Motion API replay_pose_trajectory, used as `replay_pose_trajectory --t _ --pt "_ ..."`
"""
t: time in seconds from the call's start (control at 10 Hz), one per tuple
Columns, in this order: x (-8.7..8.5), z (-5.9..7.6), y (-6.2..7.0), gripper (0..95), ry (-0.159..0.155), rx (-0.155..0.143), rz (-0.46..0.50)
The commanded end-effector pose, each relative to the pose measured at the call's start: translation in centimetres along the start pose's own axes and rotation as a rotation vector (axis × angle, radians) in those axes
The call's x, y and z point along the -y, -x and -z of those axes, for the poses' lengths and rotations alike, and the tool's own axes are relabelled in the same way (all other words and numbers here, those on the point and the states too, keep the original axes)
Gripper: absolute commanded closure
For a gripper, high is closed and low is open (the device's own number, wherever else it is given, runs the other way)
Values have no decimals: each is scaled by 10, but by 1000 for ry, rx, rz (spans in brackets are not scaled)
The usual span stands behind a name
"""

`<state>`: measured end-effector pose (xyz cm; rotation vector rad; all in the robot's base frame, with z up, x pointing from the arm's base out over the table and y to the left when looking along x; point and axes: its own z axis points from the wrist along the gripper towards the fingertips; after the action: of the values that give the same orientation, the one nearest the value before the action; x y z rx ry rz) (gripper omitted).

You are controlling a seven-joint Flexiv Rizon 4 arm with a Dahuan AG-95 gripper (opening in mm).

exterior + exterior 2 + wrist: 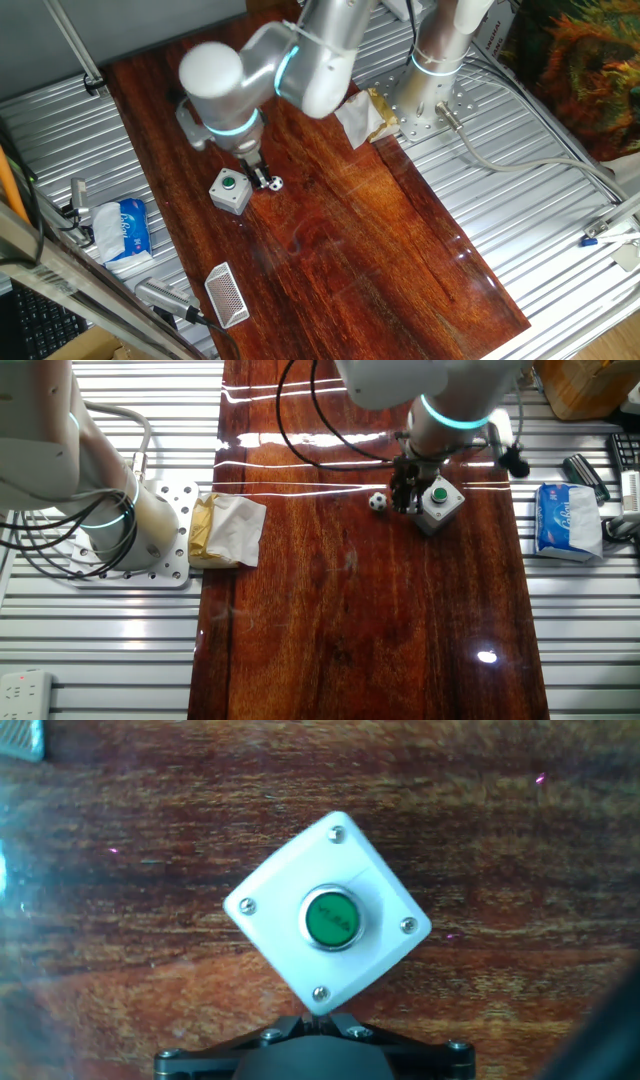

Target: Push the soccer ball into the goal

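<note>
The gripper (262,178) is down at the wooden tabletop (380,250), its fingers standing between the grey button box (230,190) and the soccer ball (277,183); the other fixed view shows the same order, with the ball (377,502) just beside the fingers on 1 side and the box (437,502) pressed close on the other. The fingers look drawn together with nothing held, though no view shows the tips cleanly enough to be sure, so I cannot tell for certain. The goal (226,294) lies well apart from the ball, near the table edge toward the camera in the first fixed view, and the button box sits beside the ball, off to one side of the line to the goal. That is the main risk: a straight push toward the goal would take the ball past the box's side, but the fingers could shove the box along instead. The hand view is filled by the box and its green button (331,919) and shows no ball, so the ball is outside what the hand camera sees, and a push judged from that view alone could miss it. A small round ball may also roll off sideways from narrow fingers, or run past the goal's mouth across the glossy wood.
</note>
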<state>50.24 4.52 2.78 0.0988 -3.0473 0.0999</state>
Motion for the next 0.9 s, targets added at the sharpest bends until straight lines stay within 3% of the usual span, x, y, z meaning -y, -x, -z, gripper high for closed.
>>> replay_pose_trajectory --t 0.1,0.3,0.5,0.6,0.8,0.9 --pt "1 0 0 950 -29 3 34" --pt "1 0 0 950 -23 5 46" --pt "1 0 0 950 -50 2 88" --pt "1 0 0 950 -68 -1 123" --pt "1 0 0 950 -60 -12 230" --pt "1 0 0 950 -66 -4 256"
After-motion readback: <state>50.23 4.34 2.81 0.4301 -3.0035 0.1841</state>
